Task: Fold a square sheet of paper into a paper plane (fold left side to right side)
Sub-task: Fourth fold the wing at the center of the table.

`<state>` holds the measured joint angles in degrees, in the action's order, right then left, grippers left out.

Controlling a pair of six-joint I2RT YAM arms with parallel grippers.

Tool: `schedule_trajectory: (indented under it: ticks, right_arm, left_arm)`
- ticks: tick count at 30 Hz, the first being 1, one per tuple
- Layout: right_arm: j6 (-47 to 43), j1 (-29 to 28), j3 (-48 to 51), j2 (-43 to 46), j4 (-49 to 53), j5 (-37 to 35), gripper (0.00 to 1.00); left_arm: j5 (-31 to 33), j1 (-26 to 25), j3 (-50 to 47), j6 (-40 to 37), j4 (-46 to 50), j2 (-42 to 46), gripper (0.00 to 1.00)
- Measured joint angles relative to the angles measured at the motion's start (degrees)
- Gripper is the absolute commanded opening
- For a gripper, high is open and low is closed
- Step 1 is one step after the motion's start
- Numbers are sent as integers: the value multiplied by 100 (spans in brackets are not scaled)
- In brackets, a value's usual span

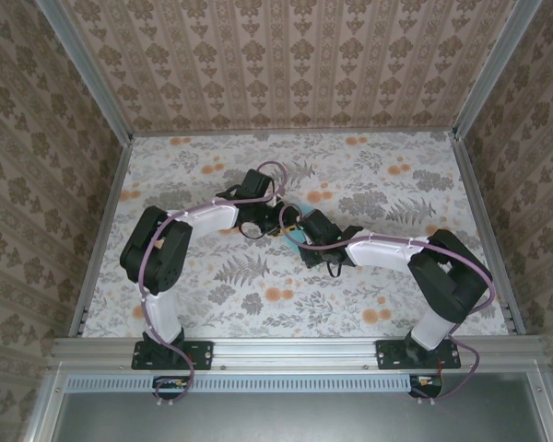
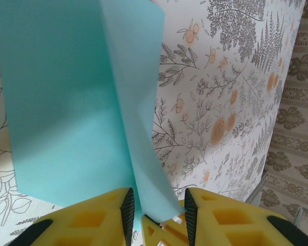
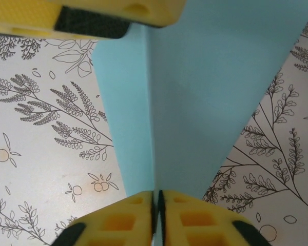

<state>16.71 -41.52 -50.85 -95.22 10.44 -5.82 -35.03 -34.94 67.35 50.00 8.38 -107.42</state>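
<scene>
Cyan paper plane [image 3: 205,102] (sharp crease), seemingly matte

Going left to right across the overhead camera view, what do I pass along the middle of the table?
left arm → light-blue paper → right arm

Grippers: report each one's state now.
Left gripper: open, the blue paper passing between its jaws.
Right gripper: shut on the blue paper's crease.
</scene>
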Motion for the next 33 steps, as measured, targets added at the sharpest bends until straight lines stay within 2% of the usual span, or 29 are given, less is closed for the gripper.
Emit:
schedule_trajectory:
  ticks: [4, 7, 13, 22, 33]
  right_arm:
    - [9, 2, 0, -2, -2, 28, 1]
    - [11, 37, 0, -4, -17, 205, 1]
    - [188, 306, 199, 0, -380, 911, 0]
    - [575, 848, 651, 0, -911, 2006, 0]
    - [798, 1056, 737, 0, -1222, 2621, 1]
  left_arm:
    - [46, 140, -20, -33, 133, 170, 48]
    - [57, 299, -96, -55, 146, 459, 49]
    - [74, 498, -339, -70, 120, 763, 36]
    - [-20, 144, -446, 52, -273, 114, 39]
    - [-63, -61, -208, 138, -417, -382, 39]
